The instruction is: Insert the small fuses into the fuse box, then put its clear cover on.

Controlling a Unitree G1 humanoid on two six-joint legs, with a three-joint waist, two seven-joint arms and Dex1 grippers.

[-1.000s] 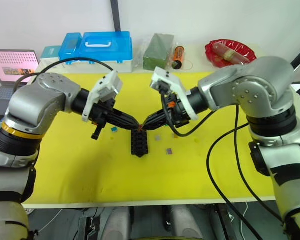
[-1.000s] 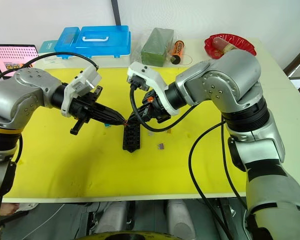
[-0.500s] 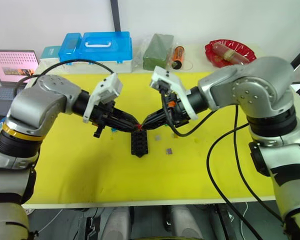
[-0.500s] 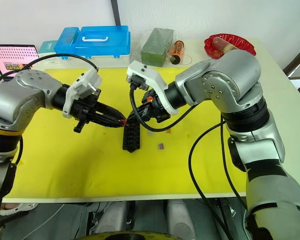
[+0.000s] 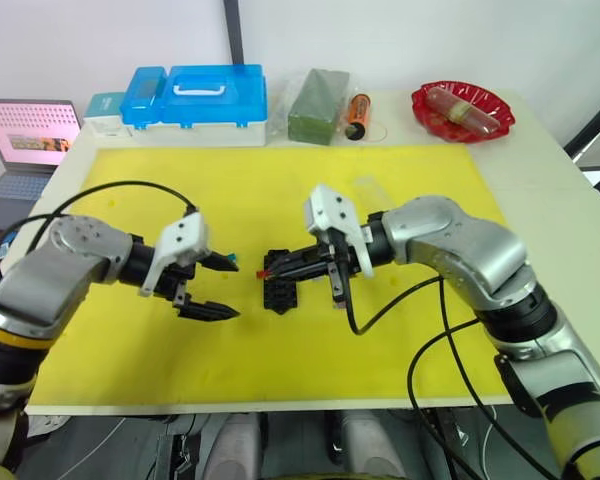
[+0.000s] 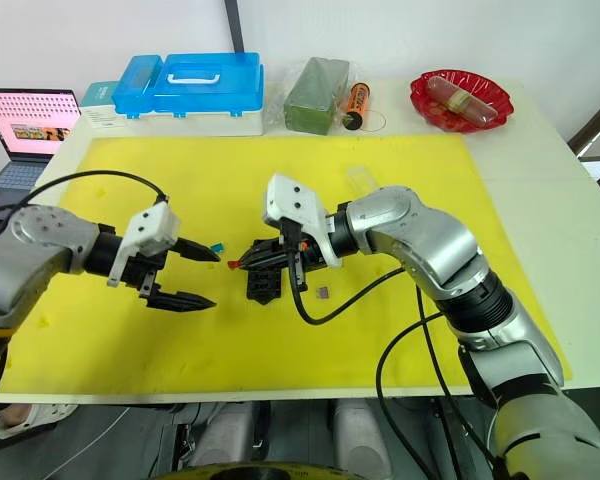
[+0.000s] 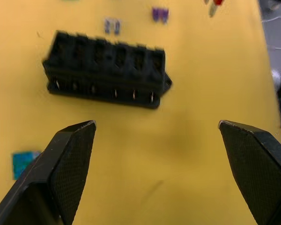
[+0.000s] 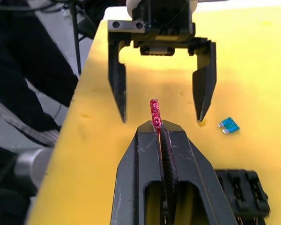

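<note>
One small black rectangular plastic fuse box point(image 7: 107, 70) with a row of six slots along its top is seen lying on the yellow mat point(image 5: 380, 340), directly ahead of the left gripper point(image 7: 157, 129) and just under the tips of the right gripper point(image 8: 159, 129). Every slot that can be made out is empty.

Five small flat plastic fuses can be counted. One red fuse point(image 8: 154, 112) is pinched upright between the right gripper's fingers, which are pressed together on it, its upper part standing clear above the tips. One teal fuse point(image 8: 228, 125) lies flat on the mat beside one finger of the left gripper, between that gripper and the fuse box. One grey fuse, one purple fuse and one green fuse lie on the mat beyond the fuse box as seen from the left jaws, just apart from each other.

The left gripper's jaws are spread wide and hold nothing; they face the right gripper, whose red fuse points into the gap between them.

One clear, colourless plastic cover point(image 6: 361, 178) is faintly visible on the mat, well behind the right gripper.

Beyond the mat stand one blue lidded plastic case point(image 5: 193, 92), shut, and one red bowl point(image 5: 432, 100) holding a sausage-shaped object point(image 5: 467, 107).
</note>
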